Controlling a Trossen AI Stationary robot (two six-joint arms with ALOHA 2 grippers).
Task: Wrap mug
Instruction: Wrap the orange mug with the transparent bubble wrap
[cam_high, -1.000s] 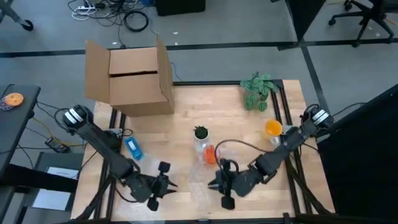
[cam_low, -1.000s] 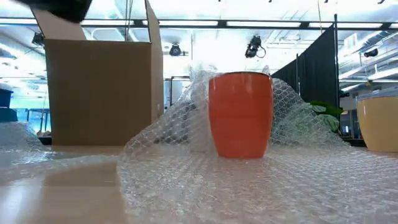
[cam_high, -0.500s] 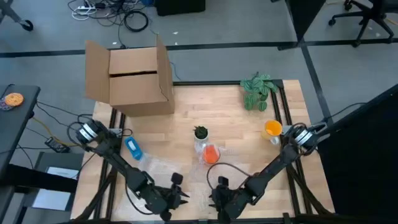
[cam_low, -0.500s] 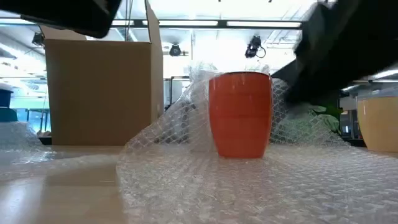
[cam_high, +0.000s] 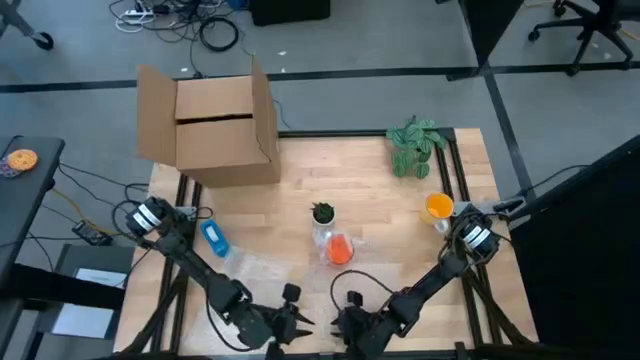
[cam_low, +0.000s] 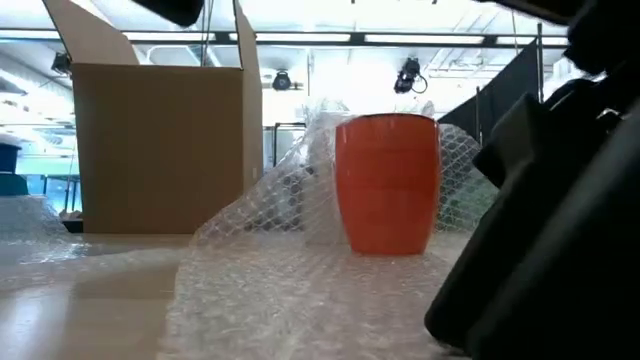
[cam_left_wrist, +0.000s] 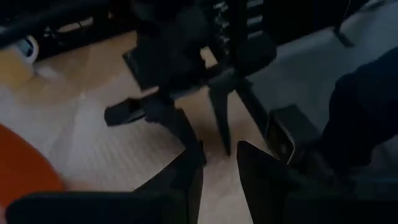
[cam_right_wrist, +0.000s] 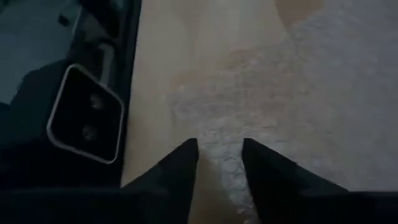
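Note:
The orange mug stands upright on a sheet of clear bubble wrap that lies on the table and rises behind the mug. Both grippers hang low at the table's near edge, in front of the mug. My left gripper is open and points at the right gripper. My right gripper is open, with its fingers on either side of the wrap's near edge. In the low view the right arm hides the wrap's right part. My right gripper stands open, pointing down, over the bubble wrap's near edge. I cannot tell whether its fingertips touch the wrap. My left gripper touches nothing that shows.
An open cardboard box stands at the far left. A green plant and a yellow cup are at the right. A blue object lies at the left, and a green-topped clear item stands just behind the mug.
Both grippers have gone toward the table's near edge and down, closing in on each other in front of the mug. The right arm has come into the low view at the right. The mug has stayed where it was.

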